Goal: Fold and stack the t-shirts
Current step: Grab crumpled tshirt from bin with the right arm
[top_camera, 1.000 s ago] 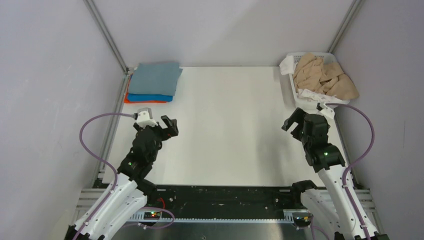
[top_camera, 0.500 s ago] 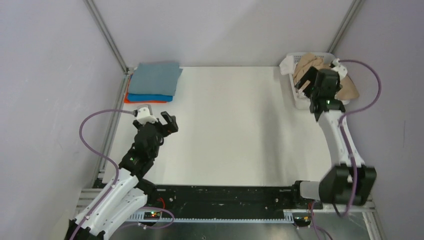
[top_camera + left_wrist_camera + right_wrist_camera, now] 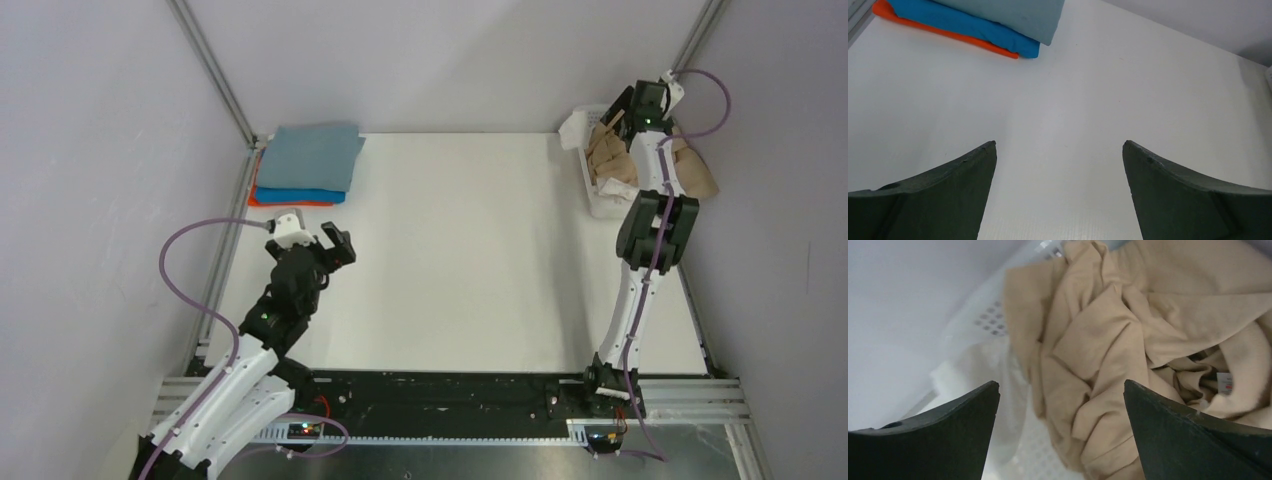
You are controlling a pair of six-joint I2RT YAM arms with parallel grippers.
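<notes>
**Three folded, tan one to go**

The folded stack of grey-blue, bright blue and orange t-shirts [image 3: 305, 165] sits far left on the white counter [image 3: 460, 260]. The crumpled tan t-shirt [image 3: 1108, 340] lies in the white plastic mesh basket [image 3: 990, 315], far right. The right hand [image 3: 1060, 384] hovers above it, wide open and empty. The left hand [image 3: 1059, 143], near left, is also open and empty.

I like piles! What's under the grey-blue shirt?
A bright blue t-shirt, then an orange t-shirt. Only their edges show; the grey-blue t-shirt covers the rest.
</notes>
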